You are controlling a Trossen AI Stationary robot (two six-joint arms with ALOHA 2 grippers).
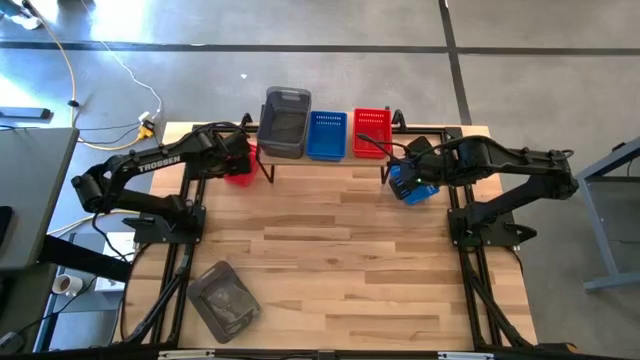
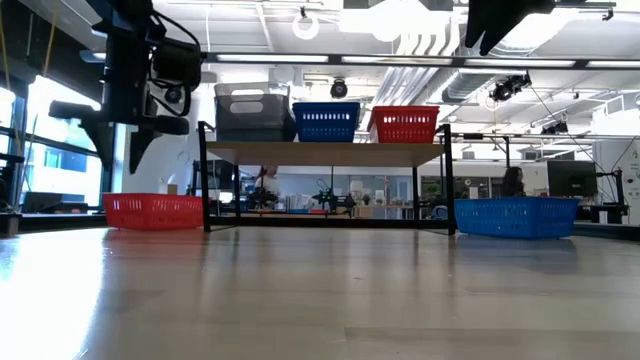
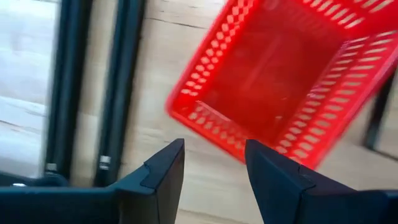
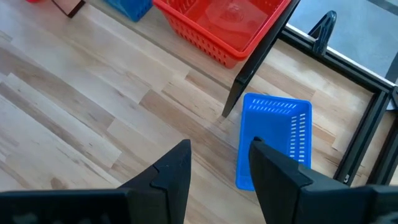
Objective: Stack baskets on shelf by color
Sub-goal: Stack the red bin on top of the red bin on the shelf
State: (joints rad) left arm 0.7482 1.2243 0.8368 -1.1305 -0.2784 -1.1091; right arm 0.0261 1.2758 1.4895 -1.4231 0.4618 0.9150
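Three loose baskets on the bench: red mesh plastic basket [image 3: 280,81] just ahead of the left gripper [image 3: 214,165], blue mesh plastic basket [image 4: 277,140] just beyond the right gripper [image 4: 219,163], grey plastic basket at the near left. Both jaws part-open, empty. Risk: a tip catches mesh or shelf leg [image 4: 255,62], skidding the basket.

Table [image 1: 330,250]: light wood planks w/ satin sheen. Baskets all plastic: red [image 3: 280,81] and blue [image 4: 277,140] opaque mesh, grey [image 1: 226,298] translucent. Shelf [image 2: 325,153]: wood top, thin matt black metal legs.
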